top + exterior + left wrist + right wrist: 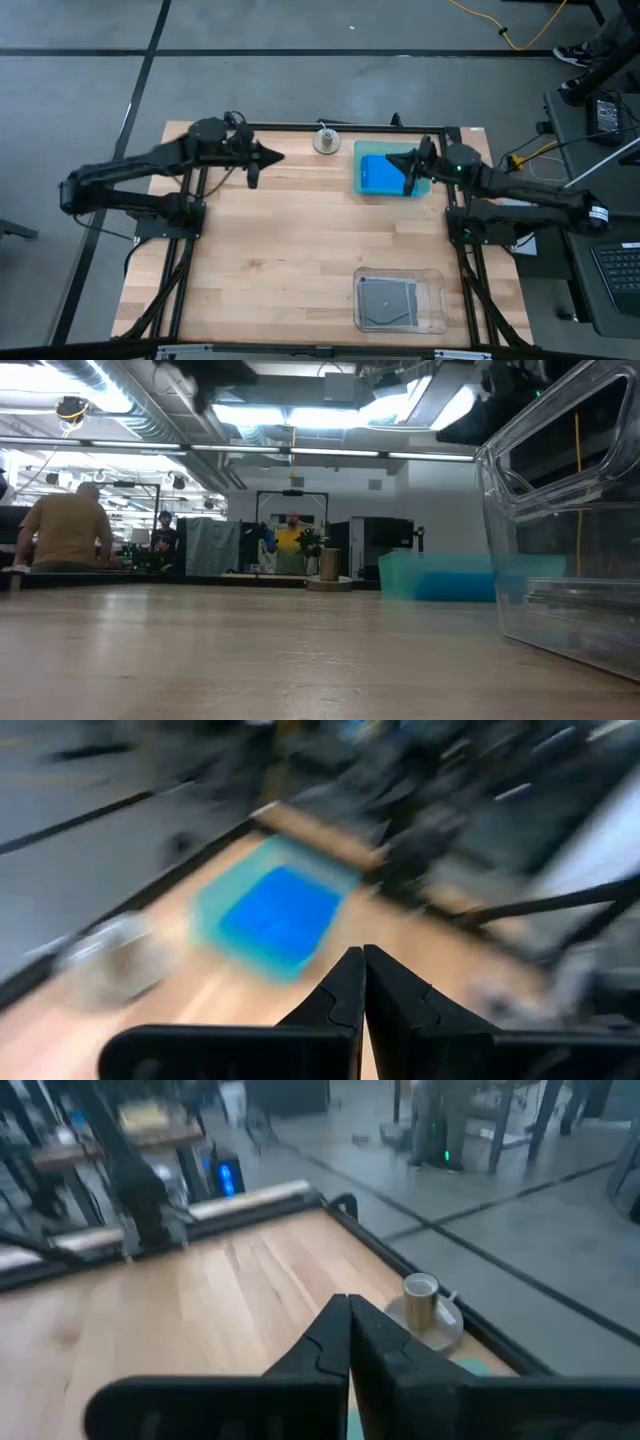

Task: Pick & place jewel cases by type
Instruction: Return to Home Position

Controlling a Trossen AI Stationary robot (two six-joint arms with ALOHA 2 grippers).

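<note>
Sorting looks done from here. Blue jewel cases (378, 175) sit in the teal tray (375, 148) at the far right of the surface (280, 250). Dark jewel cases (388, 303) lie flat in the clear tray (437, 300) at the near right. Both are stacked, so I can't count them from above. No case is loose on the wood.

Step in hand, as I read it: parking both arms at home.

- Left hand (272, 156): up at the far edge, left of centre, pointing across toward the small cylinder on a disc (326, 138). Its fingers (345, 990) are pressed together with nothing between them.
- Right hand (398, 160): hanging over the teal tray, above the blue stack. Its fingers (330, 1342) are also pinched together and empty.

Next move calls for:
- pulling the right arm in along its own side without dipping toward the tray rim
- keeping both tips clear of the cylinder, which sits between them at the far edge
- no grasping

The left wrist view is smeared, so I wouldn't judge clearance from it.
</note>
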